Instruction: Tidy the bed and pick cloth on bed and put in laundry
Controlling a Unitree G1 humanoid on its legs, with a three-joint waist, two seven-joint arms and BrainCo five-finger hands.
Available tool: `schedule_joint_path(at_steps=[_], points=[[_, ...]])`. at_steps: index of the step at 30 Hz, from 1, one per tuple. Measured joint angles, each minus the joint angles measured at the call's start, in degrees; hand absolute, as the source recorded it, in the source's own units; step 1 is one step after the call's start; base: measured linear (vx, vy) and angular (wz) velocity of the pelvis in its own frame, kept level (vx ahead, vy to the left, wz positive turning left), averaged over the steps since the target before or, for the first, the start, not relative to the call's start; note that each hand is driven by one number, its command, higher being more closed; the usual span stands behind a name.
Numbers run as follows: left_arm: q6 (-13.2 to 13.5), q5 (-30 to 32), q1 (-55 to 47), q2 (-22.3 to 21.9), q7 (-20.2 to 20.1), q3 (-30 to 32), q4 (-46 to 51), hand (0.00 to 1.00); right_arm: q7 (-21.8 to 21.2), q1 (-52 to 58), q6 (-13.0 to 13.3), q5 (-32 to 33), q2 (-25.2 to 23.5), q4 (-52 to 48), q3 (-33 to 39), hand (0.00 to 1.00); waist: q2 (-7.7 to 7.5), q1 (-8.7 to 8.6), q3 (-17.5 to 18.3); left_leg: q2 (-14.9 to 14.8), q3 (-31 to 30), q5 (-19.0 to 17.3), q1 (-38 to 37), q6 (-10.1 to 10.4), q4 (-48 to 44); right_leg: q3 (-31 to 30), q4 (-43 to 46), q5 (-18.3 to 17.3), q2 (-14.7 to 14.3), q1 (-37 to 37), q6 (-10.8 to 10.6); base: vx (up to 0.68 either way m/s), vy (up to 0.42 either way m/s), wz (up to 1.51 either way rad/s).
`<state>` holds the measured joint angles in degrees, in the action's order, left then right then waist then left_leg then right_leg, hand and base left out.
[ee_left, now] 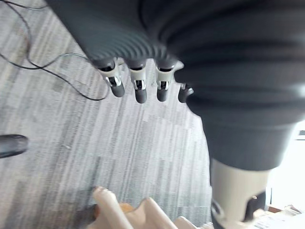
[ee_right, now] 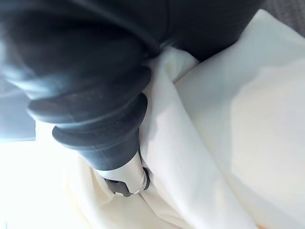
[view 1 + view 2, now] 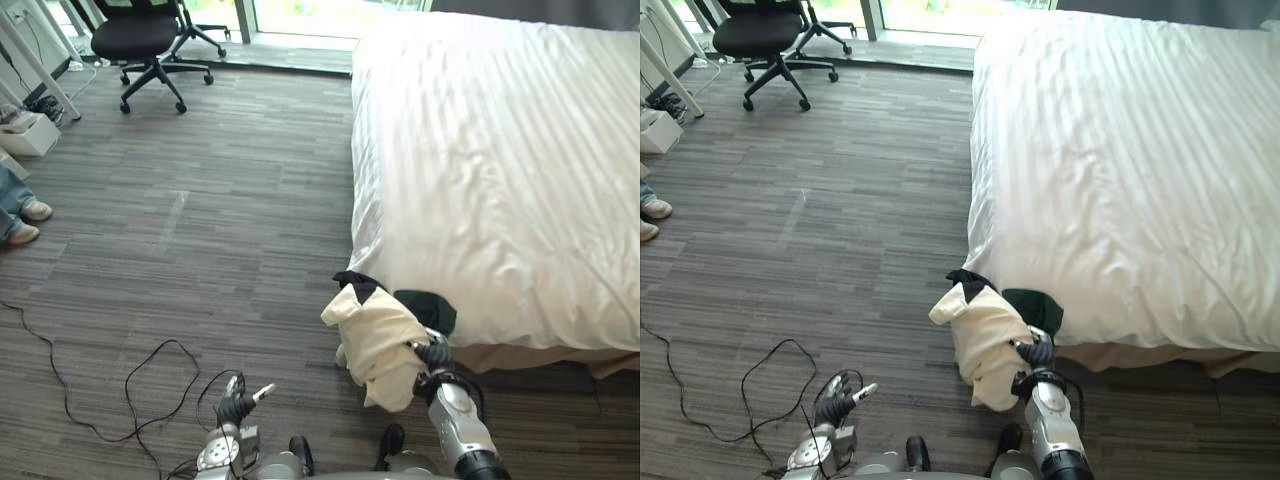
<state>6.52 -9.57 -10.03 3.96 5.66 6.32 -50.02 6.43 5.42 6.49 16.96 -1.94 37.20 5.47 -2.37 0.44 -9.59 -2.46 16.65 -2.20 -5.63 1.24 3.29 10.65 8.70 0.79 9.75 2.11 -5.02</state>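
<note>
The white bed is lying smooth, the bunched cream cloth is hanging just beside the bed's near corner in the curled fingers of the right robot hand, and the left robot hand is hovering farther from the bed, fingers relaxed, empty.

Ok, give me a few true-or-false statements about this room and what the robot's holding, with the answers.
1. The bed has a white cover. True.
2. The cream cloth lies spread on the bed. False: it is bundled at the right robot hand, off the bed's near corner.
3. The left robot hand holds nothing. True.
4. The black office chair stands on the bed. False: it stands on the floor, well away.
</note>
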Motion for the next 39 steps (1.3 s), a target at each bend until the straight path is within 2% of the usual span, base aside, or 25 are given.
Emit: schedule_joint_path(at_steps=[1, 2, 4, 8, 9, 13, 14, 15, 16, 18, 20, 21, 22, 23, 24, 25, 26, 27, 29, 31, 33, 34, 35, 37, 39], points=[[0.0, 0.0, 0.0, 0.0, 0.2, 0.6, -0.4, 0.00, -0.2, 1.0, 0.0, 0.9, -0.3, 0.6, 0.5, 1.00, -0.16, -0.25, 0.1, 0.1, -1.1, 0.1, 0.7, -0.1, -0.4, -3.9, 0.8, -1.1, -0.3, 0.5, -0.2, -0.07, -0.036, 0.82], [0.0, -0.7, 0.0, 0.4, 0.6, 1.6, -1.2, 0.00, -0.3, 2.3, 0.0, 1.8, -0.6, 2.2, 0.8, 1.00, -1.41, -0.79, 1.0, 0.5, -3.0, 0.7, 1.5, -0.1, -0.2, -10.2, 1.3, -3.3, -0.8, 0.8, -0.7, -0.04, -0.098, 0.75], [0.0, -1.2, 0.0, 1.1, 0.9, 3.8, -2.4, 0.00, -0.2, 2.5, 0.0, 3.1, -0.8, 5.1, 0.8, 1.00, -3.26, -0.87, 2.2, 1.5, -4.7, 2.4, 2.6, 0.8, 0.8, -13.3, 1.0, -6.5, -0.3, 0.9, -1.6, -0.05, -0.151, 0.68], [0.0, -1.2, 0.4, -0.4, 1.1, 5.7, -3.8, 0.00, 0.2, 2.7, 0.9, 3.0, 0.6, 6.5, 0.8, 1.00, -0.60, -1.12, 2.1, 0.4, -8.9, 5.4, 3.3, 1.8, 2.6, -8.5, -0.5, -7.5, -1.4, -0.3, -1.5, -0.03, -0.124, 0.58], [0.0, -1.3, 0.3, -0.9, 1.1, 6.0, -3.9, 0.00, 0.2, 2.8, 0.9, 2.6, 1.2, 6.5, 0.7, 1.00, 0.73, -0.89, 2.0, 0.0, -9.7, 5.6, 3.7, 2.1, 2.6, -7.2, -1.7, -7.1, -1.7, -1.1, -1.3, -0.03, -0.059, 0.36], [0.6, -3.6, -0.1, -3.4, 1.0, 7.2, -2.7, 0.00, 0.9, 2.5, 0.9, -0.3, 2.7, 6.7, 0.2, 1.00, 3.28, 0.51, 1.7, 0.3, -15.3, 7.8, 8.9, 1.3, 2.5, 0.4, -4.4, -5.8, -1.4, -1.7, -1.6, -0.01, -0.033, 0.81], [0.6, -4.3, -0.2, -3.8, 1.0, 7.2, -2.1, 0.00, 0.9, 2.3, 0.9, -1.1, 3.2, 6.7, 0.2, 1.00, 3.32, 0.50, 1.6, 0.2, -13.1, 7.3, 10.6, 0.3, 2.5, 3.8, -4.6, -5.8, -0.3, -1.8, -1.4, 0.05, 0.039, 1.70], [0.6, -4.7, 0.0, -3.8, 1.0, 7.2, -1.9, 0.00, 1.0, 2.2, 0.9, -1.5, 3.8, 6.7, 0.3, 1.00, 3.22, 0.33, 1.6, -0.6, -6.6, 6.1, 12.2, -1.8, 1.3, 7.4, -4.6, -5.8, 0.7, -2.1, -1.4, 0.07, 0.072, 1.99], [0.6, -5.3, 0.1, -3.8, 1.0, 7.3, -0.7, 0.00, 1.0, 1.3, 0.9, -1.8, 4.7, 6.9, 0.3, 1.00, 2.54, 0.28, 1.0, -2.4, 5.9, 3.9, 14.1, -5.1, -2.5, 12.0, -4.4, -6.0, 2.6, -3.0, -1.8, 0.13, 0.115, 1.91], [0.6, -5.9, -0.2, -3.7, 0.9, 7.5, 0.0, 0.00, 1.1, -0.5, 0.9, -2.0, 6.1, 7.0, 0.4, 1.00, 3.12, 0.36, 0.0, -6.4, 20.4, 3.6, 14.7, -6.5, -10.1, 17.9, -3.0, -7.0, 3.6, -5.9, -2.8, 0.19, 0.175, 2.05], [0.7, -6.2, -0.7, -3.2, 0.8, 7.6, 0.8, 0.00, 1.1, -2.0, 0.8, -2.8, 6.7, 7.0, 0.5, 1.00, 3.01, 0.47, -0.7, -5.3, 25.0, 2.3, 15.2, -7.4, -13.6, 24.1, -0.4, -7.3, 5.4, -9.8, -2.7, 0.15, 0.184, 2.08], [0.8, -6.2, -1.4, -3.3, 0.8, 7.4, 2.0, 0.00, 1.0, -2.5, 0.9, -3.7, 6.8, 7.0, 0.8, 1.00, 3.50, 0.32, -1.2, -5.2, 26.1, 0.7, 14.9, -9.7, -15.3, 27.7, 4.5, -8.9, 6.3, -10.5, -2.4, 0.13, 0.187, 2.09], [0.9, -6.2, -1.4, -2.9, 0.8, 7.3, 2.4, 0.00, 0.8, -3.4, 1.1, -4.1, 6.6, 6.9, 1.5, 1.00, 3.23, 0.40, -1.4, -3.8, 24.5, 0.9, 15.3, -10.2, -15.1, 28.0, 2.8, -12.9, 5.2, -11.3, -2.3, 0.10, 0.135, 2.11], [0.9, -6.2, -1.1, -2.8, 0.7, 7.3, 2.4, 0.00, 0.8, -4.0, 1.3, -4.1, 6.5, 6.9, 1.5, 1.00, 2.58, 0.19, -1.5, -2.5, 24.7, 1.1, 15.5, -10.7, -14.9, 28.9, -0.4, -13.1, 4.3, -11.9, -1.8, 0.06, 0.114, 2.40], [0.8, -6.2, -0.5, -3.1, 0.7, 7.9, 2.3, 0.00, 0.7, -4.4, 1.5, -4.1, 6.6, 6.6, 1.1, 1.00, 1.61, -1.43, -1.3, -1.4, 29.9, -2.8, 15.4, -13.4, -14.5, 33.1, -2.9, -10.1, 3.7, -14.8, -3.6, 0.02, 0.162, 2.36], [0.7, -6.2, -0.2, -3.8, 0.5, 7.5, 2.1, 0.00, 0.9, -4.9, 1.3, -4.1, 6.8, 7.0, 1.5, 1.00, 2.48, -1.06, -0.9, -2.4, 37.5, -8.4, 14.5, -10.0, -16.4, 40.1, -3.0, -10.1, 3.3, -17.0, -4.5, 0.06, 0.189, 2.18], [0.6, -6.3, -0.1, -4.1, 0.4, 7.5, 2.1, 0.00, 0.8, -4.9, 1.2, -4.1, 6.8, 6.8, 1.3, 1.00, 1.83, -0.94, -0.8, -3.1, 41.6, -10.3, 13.1, -9.9, -17.4, 42.7, -3.2, -9.6, 3.6, -17.7, -4.9, 0.21, 0.244, 1.96], [0.5, -6.7, 0.0, -4.7, 0.4, 7.5, 1.9, 0.00, 0.7, -5.1, 1.1, -4.1, 7.0, 6.7, 1.4, 1.00, 2.48, -1.44, -0.4, -2.7, 43.8, -10.8, 12.7, -10.4, -18.2, 47.1, -1.7, -9.5, 3.3, -19.2, -4.9, 0.23, 0.144, 1.56], [0.5, -7.1, -0.1, -4.8, -0.5, 7.3, 2.1, 0.00, 0.7, -4.3, 0.5, -4.1, 6.6, 7.8, 2.2, 1.00, 2.99, -0.87, -0.1, 0.6, 36.9, -10.5, 12.5, -11.2, -15.5, 51.6, 5.6, -9.1, 5.9, -20.1, -4.4, 0.23, 0.165, 1.79], [0.4, -8.2, -0.5, -4.5, -0.6, 6.7, 2.0, 0.00, 0.8, -3.0, 0.1, -4.1, 5.0, 9.2, 4.1, 1.00, 3.11, -0.90, -0.1, 1.7, 28.7, -11.1, 11.1, -11.4, -15.8, 49.5, 22.2, -10.6, 11.1, -19.6, -4.4, 0.32, 0.103, 2.05], [0.4, -8.4, -0.6, -4.1, -0.6, 6.6, 2.1, 0.00, 0.8, -1.7, -0.5, -4.1, 3.4, 9.2, 4.1, 1.00, 3.75, -0.79, -0.1, 1.6, 22.5, -11.1, 8.7, -11.3, -15.1, 44.6, 33.4, -13.0, 13.0, -16.2, -0.5, 0.38, 0.003, 1.83], [0.4, -8.4, -0.7, -4.3, -0.5, 6.4, 2.1, 0.00, 0.8, -0.8, -0.5, -4.0, 2.6, 8.9, 4.1, 1.00, 4.15, -0.91, 0.0, 1.5, 18.2, -10.8, 6.4, -10.8, -13.9, 38.8, 37.8, -14.5, 12.3, -12.3, 5.0, 0.32, -0.042, 1.40], [0.5, -8.4, -0.7, -4.2, -0.4, 6.2, 2.2, 0.00, 0.8, -0.4, -0.5, -4.0, 2.4, 8.8, 4.1, 1.00, 4.26, -1.17, 0.0, 1.5, 16.0, -10.4, 5.3, -10.3, -13.1, 34.0, 38.8, -15.5, 11.0, -9.6, 6.1, 0.38, -0.074, 1.82], [1.0, -8.9, 0.5, -3.8, -0.1, 4.3, 2.2, 0.00, 1.0, 0.8, -0.5, -2.8, 2.4, 8.2, 4.2, 1.00, 4.50, -1.89, 0.1, 1.5, 7.2, -10.0, 3.4, -9.7, -12.5, 15.2, 37.1, -17.6, 4.2, 0.5, 3.2, 0.38, -0.160, 2.05], [1.2, -8.9, 1.4, -3.8, 0.5, 2.0, 2.0, 0.00, 1.1, 1.9, -0.5, -1.6, 2.5, 8.2, 4.5, 1.00, 4.82, -2.53, -0.2, 1.5, 0.1, -10.0, 2.4, -9.6, -13.5, 9.5, 33.3, -18.3, 1.9, 4.5, 2.2, 0.31, -0.207, 2.18]])
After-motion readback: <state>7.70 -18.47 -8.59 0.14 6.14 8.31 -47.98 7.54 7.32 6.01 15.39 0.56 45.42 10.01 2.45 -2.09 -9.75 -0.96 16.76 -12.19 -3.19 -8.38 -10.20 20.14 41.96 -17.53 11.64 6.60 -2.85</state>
